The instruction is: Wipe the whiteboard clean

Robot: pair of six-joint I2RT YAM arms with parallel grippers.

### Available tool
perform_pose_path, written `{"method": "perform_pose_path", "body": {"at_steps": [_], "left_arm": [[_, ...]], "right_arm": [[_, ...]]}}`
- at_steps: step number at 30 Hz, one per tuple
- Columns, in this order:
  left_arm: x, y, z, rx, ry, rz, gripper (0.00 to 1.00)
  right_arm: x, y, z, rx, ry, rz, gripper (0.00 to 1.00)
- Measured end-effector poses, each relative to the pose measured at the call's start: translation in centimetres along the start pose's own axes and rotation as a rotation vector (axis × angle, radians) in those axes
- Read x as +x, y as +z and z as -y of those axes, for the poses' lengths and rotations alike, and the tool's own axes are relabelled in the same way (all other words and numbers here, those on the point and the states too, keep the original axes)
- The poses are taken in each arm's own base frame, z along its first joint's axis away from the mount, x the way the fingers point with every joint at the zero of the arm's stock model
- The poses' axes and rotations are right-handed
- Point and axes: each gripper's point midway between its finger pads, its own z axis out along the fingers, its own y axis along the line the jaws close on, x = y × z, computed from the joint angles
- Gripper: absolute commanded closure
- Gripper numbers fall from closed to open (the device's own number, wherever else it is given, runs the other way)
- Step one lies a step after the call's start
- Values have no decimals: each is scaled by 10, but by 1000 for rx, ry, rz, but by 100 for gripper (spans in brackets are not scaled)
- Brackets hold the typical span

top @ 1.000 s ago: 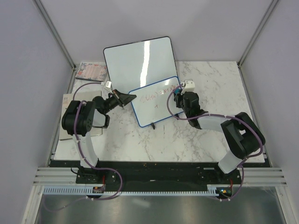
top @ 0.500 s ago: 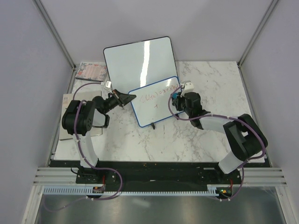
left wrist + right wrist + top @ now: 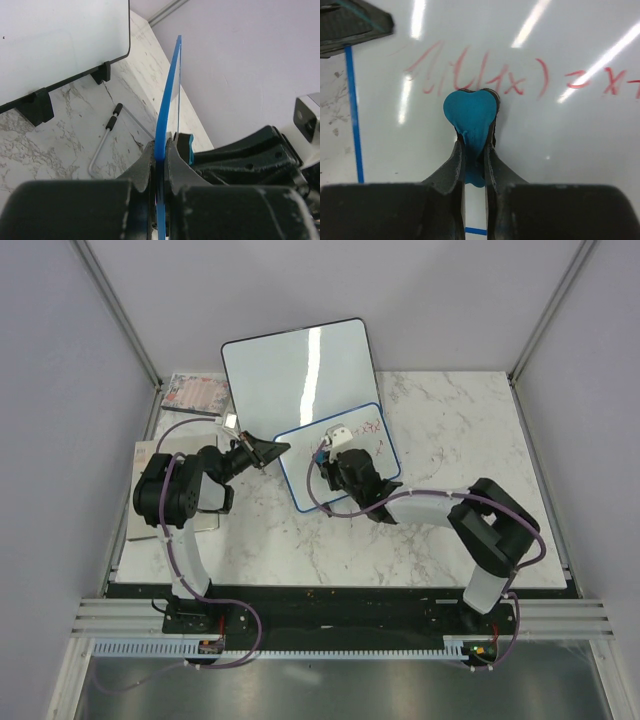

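top external: whiteboard (image 3: 298, 478) stands tilted on marble table (image 3: 460, 440), just before larger black-framed board (image 3: 298, 365) | left wrist: left gripper (image 3: 161, 151) clamped narrow on its blue frame edge | right wrist: right gripper (image 3: 474, 145) pinches teal pad (image 3: 471, 111) at the red writing (image 3: 520, 82)

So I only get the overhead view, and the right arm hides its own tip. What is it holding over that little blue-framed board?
Observer: A teal pad, pinched in the right tool, just below the red writing on the whiteboard.
Operator: And what is the left arm doing?
Observer: The left tool is shut on the board's blue frame, seen edge-on.
Operator: Anything hidden behind it?
Observer: A bent metal wire with a black sleeve lies on the marble table there.
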Motion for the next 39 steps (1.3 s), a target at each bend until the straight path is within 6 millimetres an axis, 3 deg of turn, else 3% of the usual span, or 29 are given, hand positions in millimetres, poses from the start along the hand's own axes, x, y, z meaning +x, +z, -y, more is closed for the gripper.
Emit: {"method": "perform_pose_path", "body": {"at_steps": [3, 5, 16, 19, 30, 34, 39], "left_arm": [[0, 0, 0, -1, -3, 0, 98], [0, 0, 0, 0, -3, -1, 98], [2, 2, 3, 10, 1, -10, 98], [2, 2, 2, 9, 0, -9, 98], [2, 2, 3, 11, 1, -9, 98], [2, 2, 3, 12, 2, -9, 98], [1, 2, 4, 13, 3, -10, 98]], "right_arm": [[2, 2, -24, 10, -45, 0, 100], [2, 2, -29, 34, -58, 1, 100], [8, -6, -8, 129, -24, 12, 100], [6, -6, 12, 127, 23, 8, 100], [0, -15, 117, 278, 176, 40, 100], [4, -21, 144, 326, 226, 46, 100], [6, -22, 154, 342, 284, 46, 100]]}}
